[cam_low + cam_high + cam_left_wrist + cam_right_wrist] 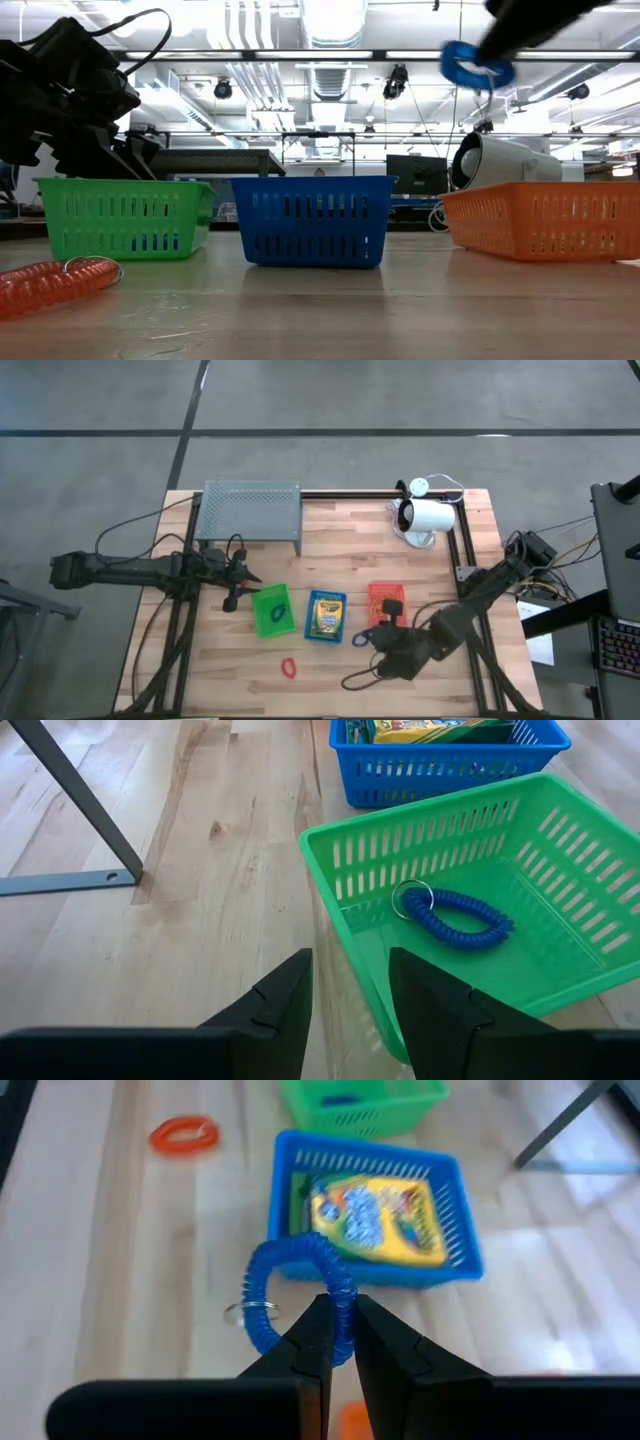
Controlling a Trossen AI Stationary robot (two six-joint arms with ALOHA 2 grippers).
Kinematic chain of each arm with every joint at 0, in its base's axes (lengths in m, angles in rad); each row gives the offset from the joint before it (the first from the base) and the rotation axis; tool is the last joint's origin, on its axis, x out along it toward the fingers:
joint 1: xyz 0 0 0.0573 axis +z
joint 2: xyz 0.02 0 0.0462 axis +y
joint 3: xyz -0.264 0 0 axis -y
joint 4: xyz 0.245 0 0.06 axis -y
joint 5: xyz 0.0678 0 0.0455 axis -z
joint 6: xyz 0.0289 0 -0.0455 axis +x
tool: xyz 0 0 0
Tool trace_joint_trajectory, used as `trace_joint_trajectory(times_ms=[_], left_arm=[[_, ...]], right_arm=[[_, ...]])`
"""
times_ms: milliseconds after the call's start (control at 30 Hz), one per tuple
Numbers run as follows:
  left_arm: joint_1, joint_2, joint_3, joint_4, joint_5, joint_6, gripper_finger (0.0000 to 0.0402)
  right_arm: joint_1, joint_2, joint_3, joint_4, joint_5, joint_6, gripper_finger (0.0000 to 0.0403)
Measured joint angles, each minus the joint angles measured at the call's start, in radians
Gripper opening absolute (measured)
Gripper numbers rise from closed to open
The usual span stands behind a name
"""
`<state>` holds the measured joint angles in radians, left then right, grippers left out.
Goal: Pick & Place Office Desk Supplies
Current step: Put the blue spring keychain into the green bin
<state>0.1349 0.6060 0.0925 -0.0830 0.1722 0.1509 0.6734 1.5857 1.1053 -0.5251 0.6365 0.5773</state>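
Red coiled plastic loop point(55, 283) with a metal ring: lies on the wooden bench point(330, 660), on bare planks in front of the green slotted plastic basket point(326, 617), apart from every basket.

Blue slotted plastic basket: middle of three in a row; holds yellow-green crayon boxes point(375, 1215), printing too blurred to read.

Green slotted plastic basket point(480, 910): left of the blue basket; one blue coiled loop point(455, 917) lies inside.

Orange slotted plastic basket point(386, 603): right of the blue basket.

Left tool point(350, 1005): fingers parted, holding nothing, at the green basket's outer rim.

Right tool point(340, 1342): pinched on a second blue coiled loop point(300, 1295), lifted above open bench to the right of the blue basket.
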Motion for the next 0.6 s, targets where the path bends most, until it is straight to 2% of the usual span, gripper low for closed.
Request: trace_joint_trajectory(times_ms=[433,533,600], left_arm=[[0.0,0.0,0.0,0.0,0.0,0.0,0.0139],[0.0,0.0,0.0,0.0,0.0,0.0,0.0139],[0.0,0.0,0.0,0.0,0.0,0.0,0.0139]], right_arm=[[-0.185,-0.029,0.0,0.269,-0.012,-0.462,0.0031],[-0.238,-0.028,-0.001,0.343,-0.086,-0.526,0.0031],[-0.274,-0.027,-0.006,0.402,-0.198,-0.596,0.0031]])
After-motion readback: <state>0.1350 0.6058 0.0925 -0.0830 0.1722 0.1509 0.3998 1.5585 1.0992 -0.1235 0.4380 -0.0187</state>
